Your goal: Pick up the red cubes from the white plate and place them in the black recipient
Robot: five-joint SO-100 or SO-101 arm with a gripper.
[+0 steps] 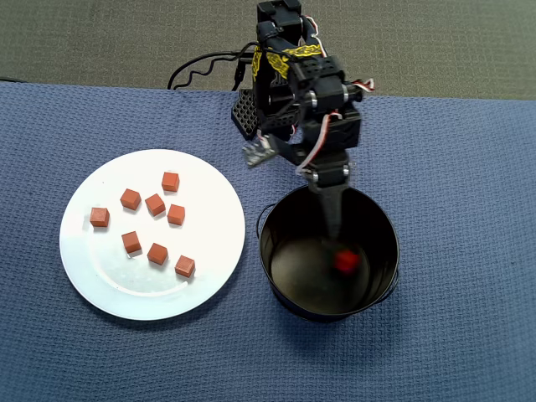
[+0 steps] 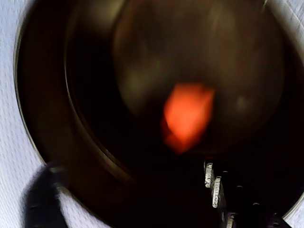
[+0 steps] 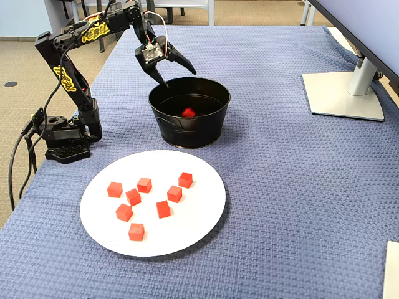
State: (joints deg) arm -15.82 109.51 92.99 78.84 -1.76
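- The blue woven cloth covers the whole table and carries everything; in the fixed view a grey monitor base stands on it at the right, well apart from the rest.
- The black arm with yellow markings stands on its base at the left of the fixed view and reaches over to the pot.
- The white plate lies flat on the cloth, left of the pot in the overhead view and near it, with a narrow strip of cloth between the 2.
- The black recipient stands upright beside the plate, its thin wire handle lying down against the wall.
- The gripper hangs above the pot's rim on the arm's side, pointing down into the opening; its 2 fingers are spread wide with nothing between them. In the overhead view it looks blurred.
- 8 red cubes sit loosely scattered on the plate's flat centre, none stacked, each apart from the others.
- 1 more red cube is inside the pot, over its shiny dark floor, right of centre in the overhead view. In the wrist view it is a smeared orange patch, so whether it rests on the floor cannot be told.
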